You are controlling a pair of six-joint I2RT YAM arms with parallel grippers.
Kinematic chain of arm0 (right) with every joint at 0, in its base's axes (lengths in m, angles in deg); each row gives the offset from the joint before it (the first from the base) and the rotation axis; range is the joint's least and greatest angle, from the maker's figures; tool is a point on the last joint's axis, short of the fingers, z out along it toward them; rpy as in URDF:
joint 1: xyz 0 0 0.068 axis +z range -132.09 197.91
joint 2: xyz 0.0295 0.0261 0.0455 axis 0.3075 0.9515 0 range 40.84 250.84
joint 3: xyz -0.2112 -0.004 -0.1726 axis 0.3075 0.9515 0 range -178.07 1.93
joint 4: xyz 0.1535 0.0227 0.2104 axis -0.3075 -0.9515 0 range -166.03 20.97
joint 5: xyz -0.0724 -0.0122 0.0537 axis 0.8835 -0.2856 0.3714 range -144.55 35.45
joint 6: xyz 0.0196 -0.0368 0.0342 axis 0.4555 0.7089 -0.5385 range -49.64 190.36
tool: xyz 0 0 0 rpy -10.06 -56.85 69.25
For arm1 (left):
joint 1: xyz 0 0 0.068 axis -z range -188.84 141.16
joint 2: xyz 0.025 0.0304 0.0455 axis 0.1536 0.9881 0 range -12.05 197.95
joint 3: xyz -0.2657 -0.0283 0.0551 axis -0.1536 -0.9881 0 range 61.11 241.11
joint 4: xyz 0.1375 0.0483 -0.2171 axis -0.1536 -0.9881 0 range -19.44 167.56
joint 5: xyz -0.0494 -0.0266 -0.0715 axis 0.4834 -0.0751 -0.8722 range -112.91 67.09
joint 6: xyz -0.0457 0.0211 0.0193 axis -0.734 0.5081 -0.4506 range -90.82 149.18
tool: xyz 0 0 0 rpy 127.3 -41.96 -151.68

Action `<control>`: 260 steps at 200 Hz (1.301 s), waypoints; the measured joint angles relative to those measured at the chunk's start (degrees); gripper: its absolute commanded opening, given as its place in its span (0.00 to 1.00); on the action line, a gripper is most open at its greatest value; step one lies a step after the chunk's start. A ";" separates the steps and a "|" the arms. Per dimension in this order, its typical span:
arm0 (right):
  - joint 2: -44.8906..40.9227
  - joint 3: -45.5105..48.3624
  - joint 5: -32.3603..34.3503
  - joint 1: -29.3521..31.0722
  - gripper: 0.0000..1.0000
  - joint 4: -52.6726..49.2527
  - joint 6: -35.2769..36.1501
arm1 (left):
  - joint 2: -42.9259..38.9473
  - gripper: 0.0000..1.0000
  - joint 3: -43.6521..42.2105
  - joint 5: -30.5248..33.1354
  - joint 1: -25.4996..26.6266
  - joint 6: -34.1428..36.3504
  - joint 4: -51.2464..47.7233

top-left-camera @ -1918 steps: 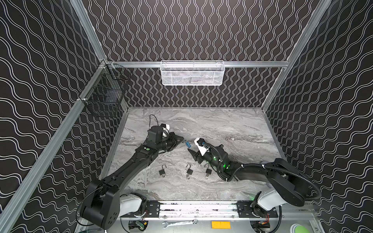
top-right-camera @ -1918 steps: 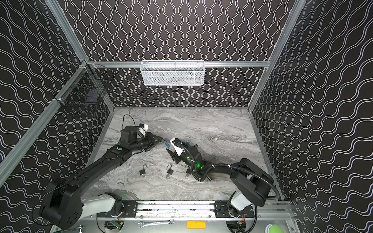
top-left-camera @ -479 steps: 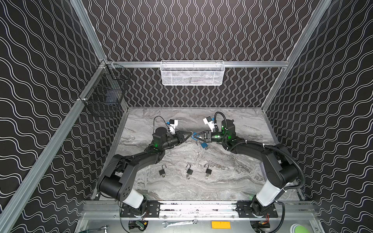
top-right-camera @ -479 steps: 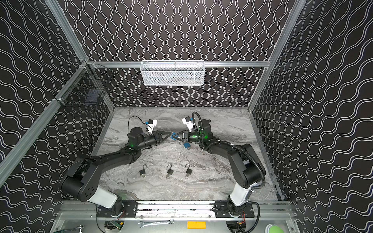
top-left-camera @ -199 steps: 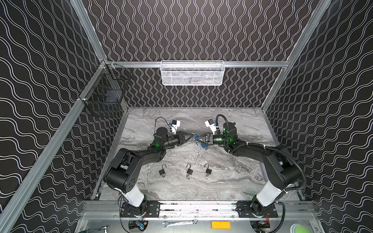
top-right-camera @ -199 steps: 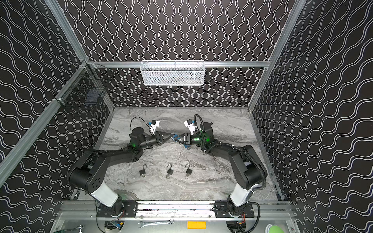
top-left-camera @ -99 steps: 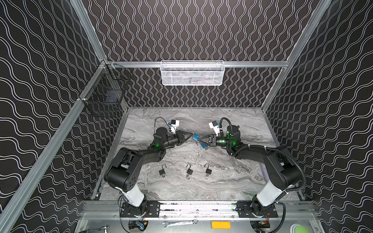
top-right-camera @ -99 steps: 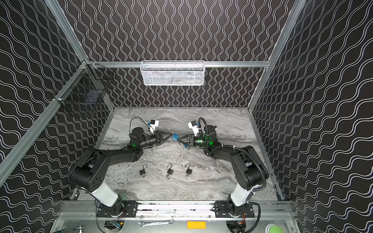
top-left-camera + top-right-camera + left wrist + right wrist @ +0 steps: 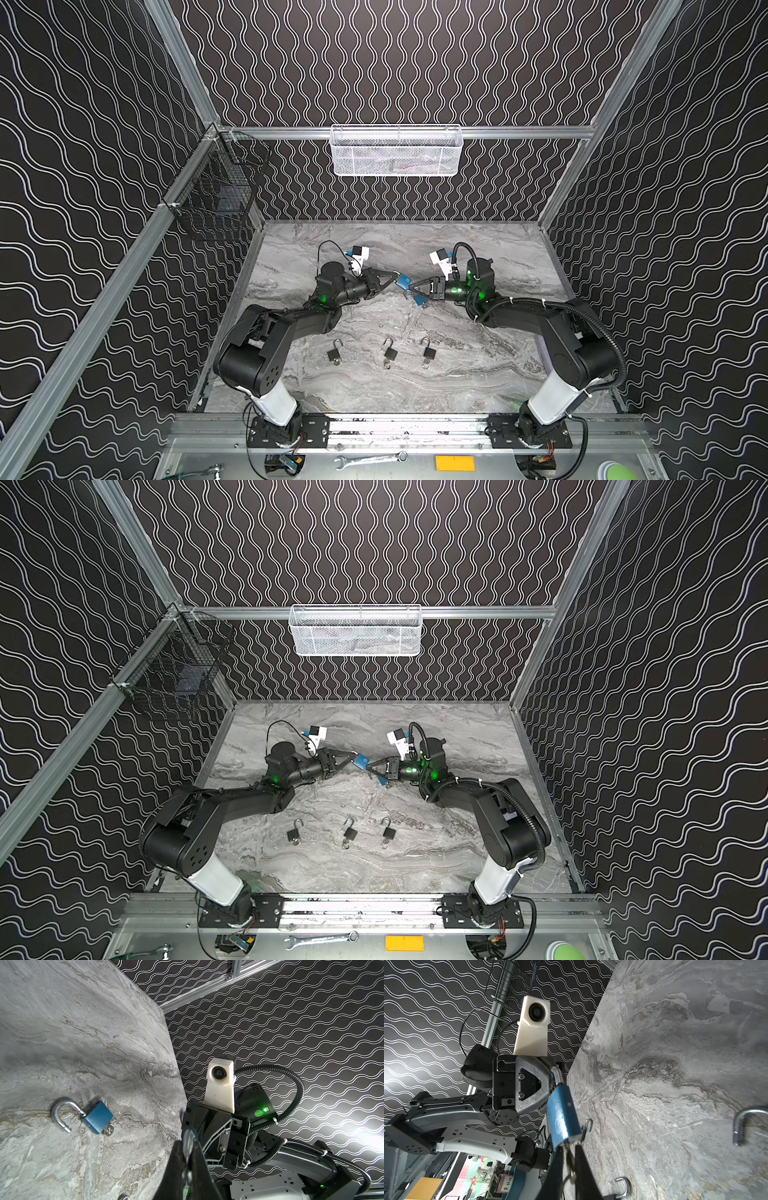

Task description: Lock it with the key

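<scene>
Two hands meet above the far middle of the table [image 9: 478,374]; entries follow.

1. Right hand [image 9: 412,286]: a second ago I had its jaws half spread at the padlock's base. They are now pressed together on the key [image 9: 570,1159], whose ring hangs between the fingers in the right wrist view. I take this to mean the key is secured and the turn is the step now due.

2. Left hand [image 9: 393,277]: pinching the steel shackle [image 9: 188,1142], as it was a second ago.

3. Blue padlock [image 9: 402,282]: held off the table between the two hands, body slanting from shackle to key. It has a pebbled blue finish, one small rivet on the face, and bright metal at the keyway end. I cannot tell whether the shackle is pushed home, because the left hand covers it.

4. Second blue padlock [image 9: 97,1118]: lying on the table below the right hand, its shackle swung open and a key in its base.

5. Three black padlocks [image 9: 390,353]: in a row nearer the arm bases, well apart from both hands. Their shackles appear open.
</scene>
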 measured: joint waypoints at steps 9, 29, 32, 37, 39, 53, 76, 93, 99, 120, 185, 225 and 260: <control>0.00 -0.09 -0.17 0.00 0.04 0.22 -0.02 | 0.13 0.00 0.00 0.20 0.04 0.00 -0.11; 0.00 -0.39 -0.39 0.00 0.00 0.83 0.02 | 0.35 0.00 0.00 0.66 0.04 -0.96 0.04; 0.00 -0.39 -0.39 0.00 0.00 0.83 0.04 | 0.35 0.00 0.00 0.63 0.04 -0.96 0.07; 0.00 -0.39 -0.28 0.00 0.00 0.81 0.07 | 0.37 0.00 0.02 0.68 0.04 -0.98 0.07; 0.00 -0.39 -0.17 0.00 0.00 0.81 0.11 | 0.39 0.00 0.04 0.68 0.04 -0.98 0.07; -0.04 -0.39 0.09 -0.04 0.00 0.81 0.35 | 0.76 0.00 0.37 0.70 0.04 -1.01 0.13; -0.33 -0.20 0.92 -0.04 0.00 0.68 1.11 | 1.73 0.00 0.66 0.70 -0.02 -1.42 1.46; -0.52 0.02 1.55 -0.04 0.00 0.35 1.38 | 3.10 0.00 0.63 0.57 -0.33 -2.78 4.07; -0.57 0.13 1.77 -0.04 0.00 0.37 1.46 | 3.65 0.00 0.63 0.24 -0.55 -3.32 5.09; -0.76 0.55 2.78 0.13 0.00 0.39 1.75 | 5.66 0.00 0.28 -2.19 -1.75 -5.97 9.35; -0.61 1.62 2.91 -0.02 0.00 0.39 3.06 | 8.90 0.00 -0.55 -4.92 -3.23 -10.40 16.33; -1.64 2.69 1.75 -0.87 0.00 0.72 4.20 | 5.66 0.00 -0.52 -6.47 -3.65 -7.69 11.08; -2.36 4.98 2.82 -3.72 0.00 -2.60 4.79 | 5.55 0.00 -0.28 -4.09 -8.24 -6.86 10.43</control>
